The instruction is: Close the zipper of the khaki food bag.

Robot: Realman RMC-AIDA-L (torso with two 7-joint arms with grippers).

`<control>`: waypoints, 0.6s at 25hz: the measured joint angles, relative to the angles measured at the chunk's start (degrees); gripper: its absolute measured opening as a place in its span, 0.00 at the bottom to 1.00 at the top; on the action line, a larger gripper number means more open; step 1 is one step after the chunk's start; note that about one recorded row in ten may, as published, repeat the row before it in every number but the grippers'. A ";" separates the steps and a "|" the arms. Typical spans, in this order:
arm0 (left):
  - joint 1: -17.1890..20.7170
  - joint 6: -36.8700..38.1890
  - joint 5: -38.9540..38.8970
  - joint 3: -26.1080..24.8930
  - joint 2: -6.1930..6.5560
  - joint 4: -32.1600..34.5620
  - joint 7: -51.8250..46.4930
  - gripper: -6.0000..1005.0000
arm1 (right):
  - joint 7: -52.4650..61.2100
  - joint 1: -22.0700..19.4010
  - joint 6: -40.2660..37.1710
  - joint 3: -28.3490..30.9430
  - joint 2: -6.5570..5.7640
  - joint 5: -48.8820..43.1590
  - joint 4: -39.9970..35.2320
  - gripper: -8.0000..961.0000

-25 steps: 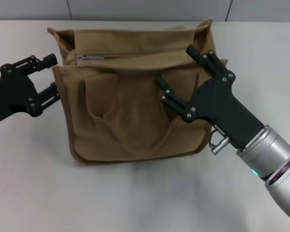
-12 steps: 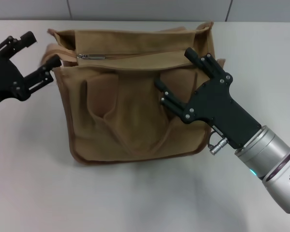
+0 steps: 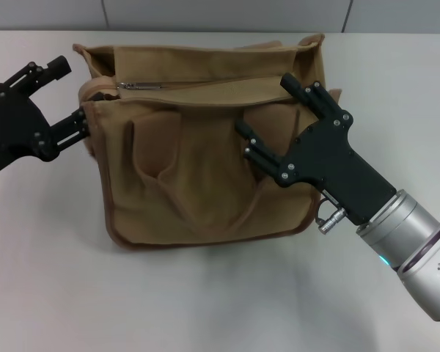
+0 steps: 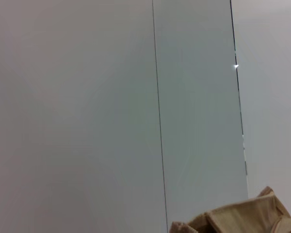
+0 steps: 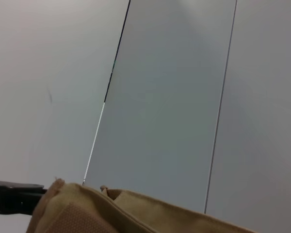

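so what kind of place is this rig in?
Likely a lab or test bench: a plain white table, grey panelled wall, and only the khaki food bag between the two claws.

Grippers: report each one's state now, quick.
Left gripper: open, empty, at the khaki food bag's left top corner.
Right gripper: open, empty, fingers spread over the bag's front.

The head camera is looking down at the khaki food bag point(image 3: 205, 154); both wrist cameras are facing the wall, sharing only its top edge.
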 joint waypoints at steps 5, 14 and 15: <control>-0.05 -1.78 0.17 2.58 0.10 0.53 0.06 0.76 | 0.00 0.09 0.01 0.00 0.00 0.00 -0.29 0.83; 1.56 -4.33 -0.13 5.66 0.23 3.98 0.68 0.73 | 0.00 0.42 1.44 0.09 0.00 0.03 -0.31 0.83; 1.56 -4.92 -0.17 5.54 0.23 3.95 0.68 0.73 | 0.00 0.44 1.46 0.09 0.00 0.05 -0.31 0.83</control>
